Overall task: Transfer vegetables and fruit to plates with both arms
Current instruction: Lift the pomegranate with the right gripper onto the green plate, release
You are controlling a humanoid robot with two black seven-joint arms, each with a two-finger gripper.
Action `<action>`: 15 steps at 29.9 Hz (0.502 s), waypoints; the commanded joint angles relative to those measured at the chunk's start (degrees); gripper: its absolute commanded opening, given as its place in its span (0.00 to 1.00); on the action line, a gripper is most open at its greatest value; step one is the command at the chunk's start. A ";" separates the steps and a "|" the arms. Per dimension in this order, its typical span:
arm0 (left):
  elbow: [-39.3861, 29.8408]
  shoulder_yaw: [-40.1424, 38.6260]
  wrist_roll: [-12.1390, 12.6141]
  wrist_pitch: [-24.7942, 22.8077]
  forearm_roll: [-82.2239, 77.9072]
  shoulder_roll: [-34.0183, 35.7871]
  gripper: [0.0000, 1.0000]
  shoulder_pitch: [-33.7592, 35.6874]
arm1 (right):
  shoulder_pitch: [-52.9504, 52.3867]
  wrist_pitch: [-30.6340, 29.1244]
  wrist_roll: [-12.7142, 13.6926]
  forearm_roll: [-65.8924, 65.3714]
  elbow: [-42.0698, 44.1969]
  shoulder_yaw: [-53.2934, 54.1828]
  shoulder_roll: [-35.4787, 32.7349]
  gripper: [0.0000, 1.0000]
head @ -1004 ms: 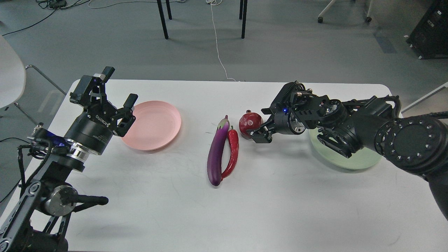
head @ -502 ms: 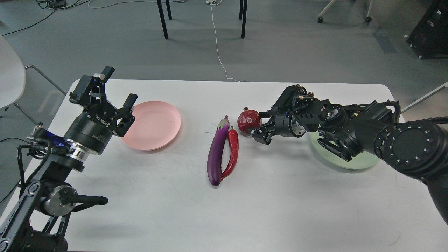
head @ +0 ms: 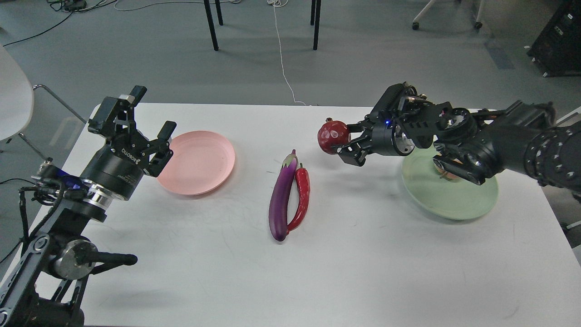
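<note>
While the right hand grips a dark red faceted pomegranate above the white desk, the left hand hangs wide open beside a pale pink round plastic plate.

Even, diffuse overhead lighting is seen; soft shadows are cast on the white table; slight wide-angle distortion is noted at the edges.
</note>
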State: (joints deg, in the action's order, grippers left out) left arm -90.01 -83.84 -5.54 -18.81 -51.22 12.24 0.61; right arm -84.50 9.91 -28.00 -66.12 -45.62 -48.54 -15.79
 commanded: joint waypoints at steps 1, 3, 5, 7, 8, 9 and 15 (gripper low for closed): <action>0.01 -0.01 0.00 0.00 0.06 0.06 0.99 0.01 | -2.51 -0.15 0.00 -1.90 -7.10 -1.03 -7.74 0.50; 0.01 -0.01 0.00 0.00 0.15 0.06 0.99 -0.08 | -2.51 -0.15 0.00 -5.75 -10.00 -2.35 -11.52 0.50; 0.01 -0.01 0.00 0.00 0.06 0.06 0.99 -0.08 | -2.42 -0.15 0.00 -8.66 -11.15 -3.14 -14.69 0.50; 0.01 -0.01 0.00 0.00 0.15 0.06 0.99 -0.08 | -1.90 -0.15 0.00 -10.25 -12.21 -3.76 -17.33 0.50; 0.01 -0.01 0.00 0.00 0.15 0.06 0.99 -0.08 | -1.72 -0.15 0.00 -10.78 -12.73 -4.11 -18.21 0.50; 0.01 -0.01 0.00 0.00 0.15 -0.03 0.99 -0.08 | -1.72 -0.15 0.00 -11.13 -13.17 -4.55 -19.00 0.50; 0.01 0.08 0.00 0.00 0.15 -0.20 0.99 -0.08 | -1.19 -0.15 0.00 -12.36 -13.35 -6.39 -19.98 0.51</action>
State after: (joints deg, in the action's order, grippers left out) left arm -90.00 -83.78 -5.53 -18.81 -51.06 12.06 0.53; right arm -86.15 9.75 -28.00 -77.72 -59.00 -54.21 -35.56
